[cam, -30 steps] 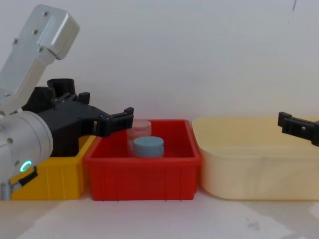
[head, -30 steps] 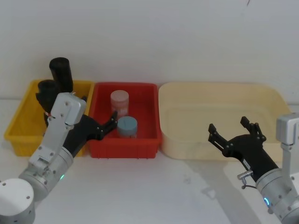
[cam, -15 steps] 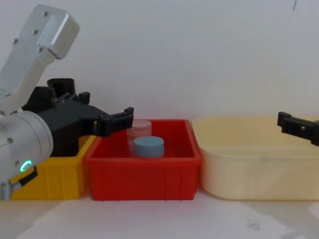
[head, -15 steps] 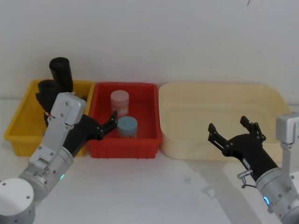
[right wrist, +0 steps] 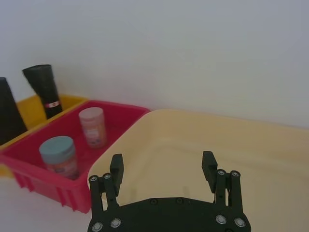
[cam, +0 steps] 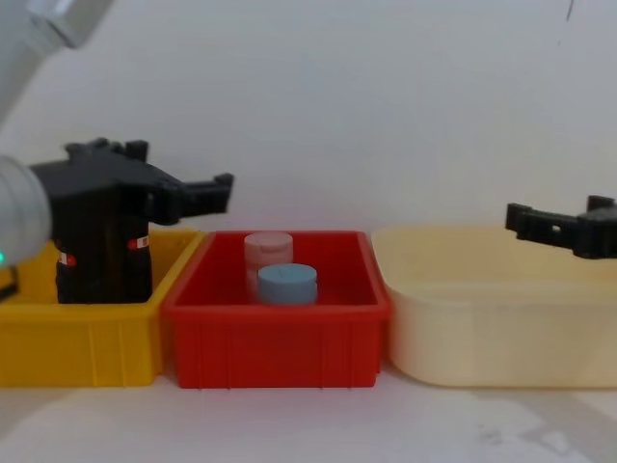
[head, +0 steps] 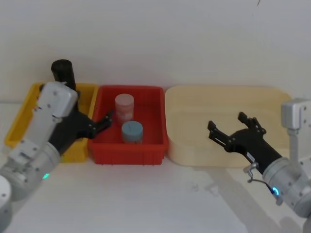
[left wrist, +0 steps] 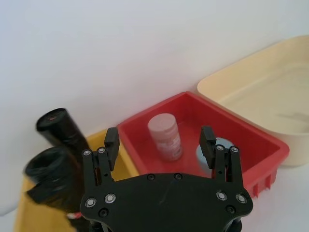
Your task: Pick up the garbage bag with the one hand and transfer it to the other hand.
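Two black garbage bag rolls stand in the yellow bin (head: pixel 90 92). The taller roll (head: pixel 62 73) leans against the back wall, and both rolls (left wrist: pixel 62 131) (left wrist: pixel 47 167) show in the left wrist view. Red label bands mark them (cam: pixel 101 256) in the chest view. My left gripper (head: pixel 99 122), on the green-lit arm, hovers open over the edge between the yellow and red bins, holding nothing. It (cam: pixel 207 193) stands level with the rolls' tops, just to their right. My right gripper (head: pixel 226 122) hangs open and empty over the beige tub (head: pixel 194 155).
The red bin (head: pixel 131 146) between the yellow bin and the tub holds a pink jar (head: pixel 124 106) and a blue-lidded jar (head: pixel 132 131). A white wall stands close behind all three containers. Bare white table lies in front of them.
My left arm has moved slightly up and left, its gripper still beside the rolls. My right gripper has moved left and forward over the tub.
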You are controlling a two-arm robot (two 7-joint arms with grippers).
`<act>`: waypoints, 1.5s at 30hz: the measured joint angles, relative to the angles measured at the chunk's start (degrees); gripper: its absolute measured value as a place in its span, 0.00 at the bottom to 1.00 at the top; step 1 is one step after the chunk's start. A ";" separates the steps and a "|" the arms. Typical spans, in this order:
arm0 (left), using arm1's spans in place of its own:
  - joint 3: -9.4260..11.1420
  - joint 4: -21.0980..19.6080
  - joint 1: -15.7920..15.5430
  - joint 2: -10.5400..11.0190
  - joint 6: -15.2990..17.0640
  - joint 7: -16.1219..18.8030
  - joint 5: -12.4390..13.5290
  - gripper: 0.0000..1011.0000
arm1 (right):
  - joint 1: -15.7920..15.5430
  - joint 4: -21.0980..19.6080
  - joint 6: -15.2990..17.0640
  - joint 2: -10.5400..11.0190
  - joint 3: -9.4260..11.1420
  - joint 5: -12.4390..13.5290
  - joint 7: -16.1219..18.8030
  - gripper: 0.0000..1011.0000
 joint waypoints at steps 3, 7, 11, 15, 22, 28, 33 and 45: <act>-1.91 -2.55 1.23 1.97 2.14 -0.94 -1.24 0.99 | 2.26 1.02 1.87 0.55 -0.36 1.06 2.21 0.99; -4.69 -5.01 2.83 4.55 5.31 -2.57 -3.46 0.99 | 5.57 3.04 4.23 1.30 -1.17 2.13 5.09 0.99; -7.39 -6.50 4.31 6.70 7.43 -3.97 -5.31 0.99 | 9.51 5.59 6.53 1.77 -2.37 2.92 7.99 0.99; -10.08 -7.52 5.73 8.36 9.11 -5.09 -7.12 0.99 | 13.24 8.02 8.15 2.01 -3.54 3.30 10.29 0.99; -14.07 -7.74 7.72 9.98 10.50 -6.62 -9.80 0.99 | 18.80 12.11 10.26 1.82 -5.45 3.56 13.05 0.99; -15.97 -5.60 8.08 9.98 10.23 -8.25 -11.78 0.99 | 22.31 15.25 11.08 1.19 -6.86 3.65 14.37 0.99; -16.36 -1.28 6.50 8.61 8.77 -9.90 -13.07 0.99 | 24.08 17.17 11.35 0.65 -7.66 3.83 15.03 0.99; -14.11 9.41 -0.07 4.35 5.69 -13.14 -13.75 0.99 | 26.18 19.39 11.58 -0.04 -9.21 4.39 15.99 0.99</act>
